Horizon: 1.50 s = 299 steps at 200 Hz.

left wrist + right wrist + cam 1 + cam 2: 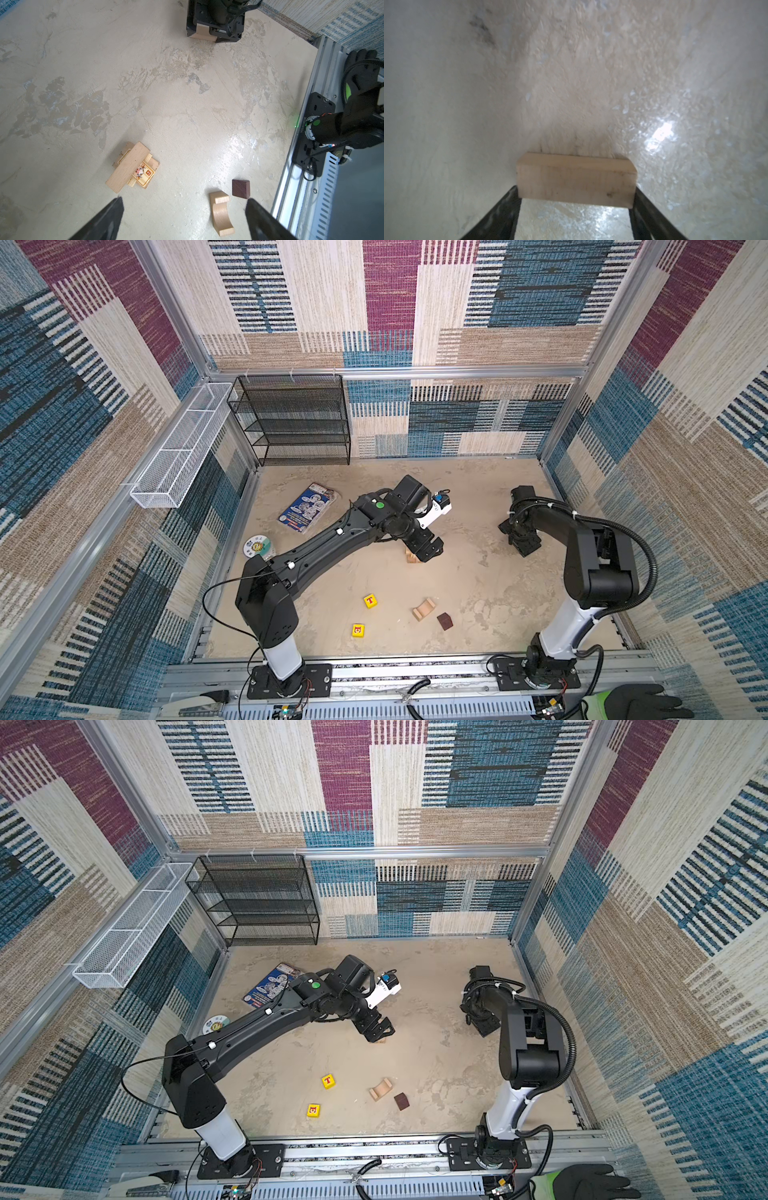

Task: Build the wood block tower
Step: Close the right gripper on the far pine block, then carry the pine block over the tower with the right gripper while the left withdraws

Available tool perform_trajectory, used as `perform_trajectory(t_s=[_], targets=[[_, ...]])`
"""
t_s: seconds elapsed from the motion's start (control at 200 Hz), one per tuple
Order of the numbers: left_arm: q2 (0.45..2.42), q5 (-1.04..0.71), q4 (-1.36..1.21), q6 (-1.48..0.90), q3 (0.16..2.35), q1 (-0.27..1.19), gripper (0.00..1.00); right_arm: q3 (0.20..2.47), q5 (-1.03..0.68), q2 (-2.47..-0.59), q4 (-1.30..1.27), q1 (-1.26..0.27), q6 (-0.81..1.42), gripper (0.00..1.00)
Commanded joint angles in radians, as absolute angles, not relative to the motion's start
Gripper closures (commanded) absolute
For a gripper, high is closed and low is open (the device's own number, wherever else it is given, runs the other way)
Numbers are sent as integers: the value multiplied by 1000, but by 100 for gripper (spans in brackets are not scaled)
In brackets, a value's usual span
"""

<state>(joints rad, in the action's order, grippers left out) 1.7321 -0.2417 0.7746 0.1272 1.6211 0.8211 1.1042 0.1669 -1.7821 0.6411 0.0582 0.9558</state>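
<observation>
Right wrist view: the right pincer grips a smooth, pale rectangular wood bar by its 2 ends. The left pincer gapes wide, the low stacked tower just beyond its fingertips.

Bright, even light; right wrist view soft, glare on tabletop; wide-angle bowing at edges.

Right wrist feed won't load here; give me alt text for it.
A pale wooden rectangular block spans the gap between the two black fingers of the right end effector, low over a blurred beige tabletop. Both fingers meet its ends; a firm clamp cannot be confirmed.
</observation>
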Motion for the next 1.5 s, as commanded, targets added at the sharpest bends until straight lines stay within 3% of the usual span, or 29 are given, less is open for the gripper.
perform_trajectory(t_s=[0.0, 0.481, 0.826, 1.202, 1.493], targets=[[1726, -235, 778, 134, 1627, 821, 4, 1091, 176, -1762, 635, 58, 938, 37], [1717, -208, 778, 129, 1627, 825, 4, 1027, 147, -1679, 576, 57, 820, 47], [1720, -71, 777, 92, 1626, 825, 4, 933, 70, -1544, 516, 18, 762, 55], [1672, 82, 731, 35, 1586, 809, 2, 960, 112, -1428, 606, -175, 796, 56], [1628, 129, 717, 0, 1572, 754, 1, 975, 140, -1384, 699, -418, 926, 59]])
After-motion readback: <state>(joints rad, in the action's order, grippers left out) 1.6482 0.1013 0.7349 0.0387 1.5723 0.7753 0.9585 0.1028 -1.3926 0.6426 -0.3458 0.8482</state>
